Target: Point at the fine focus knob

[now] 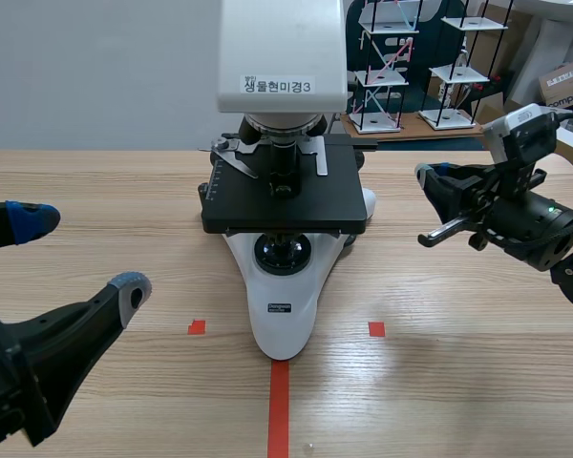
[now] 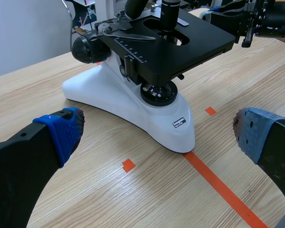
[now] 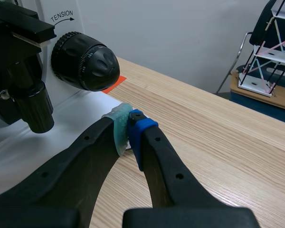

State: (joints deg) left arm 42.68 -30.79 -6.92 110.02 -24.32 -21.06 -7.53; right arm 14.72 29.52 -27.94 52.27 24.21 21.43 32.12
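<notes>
Black, ridged focus knob (image 3: 85, 61) sits on the side of the microscope (image 1: 285, 286), under the word TENSION, w/ the smaller fine focus knob (image 3: 103, 64) as its smooth, lobed centre cap. My right gripper (image 3: 129, 130) is clenched on nothing, pads (image 3: 118, 133) pressed together (grey-green against blue). Its tip is near that knob but lower and apart from it, at the edge of the white base (image 3: 19, 156). My left gripper (image 1: 76, 256) is released, fingers spread wide, low on the scope's other side, not touching it. The scope stands on the wooden table (image 1: 458, 382), base nose at the end of the orange-red tape line (image 1: 279, 410), black stage (image 1: 285, 196) above.
</notes>
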